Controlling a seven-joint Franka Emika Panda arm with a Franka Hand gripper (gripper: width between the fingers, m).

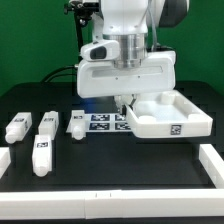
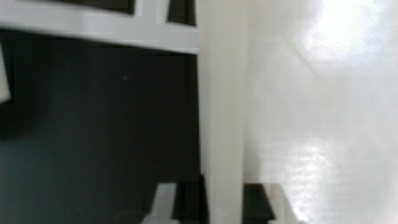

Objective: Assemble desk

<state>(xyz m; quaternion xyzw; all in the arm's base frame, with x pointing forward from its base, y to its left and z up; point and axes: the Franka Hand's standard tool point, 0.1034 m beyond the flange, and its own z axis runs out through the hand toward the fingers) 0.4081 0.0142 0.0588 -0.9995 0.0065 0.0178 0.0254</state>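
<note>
The large, glossy white plastic tray-like desk top is set on the matte black table, at the exterior view's right. Its raised rim is straddled by the white two-finger gripper; it is clamped.

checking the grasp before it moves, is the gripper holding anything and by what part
The gripper appears to clamp the desk top by its raised rim on the exterior view's left, one finger each side.

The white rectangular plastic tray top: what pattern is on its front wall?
A small black-and-white square tag on plain white; the exterior view shows it best.
</note>
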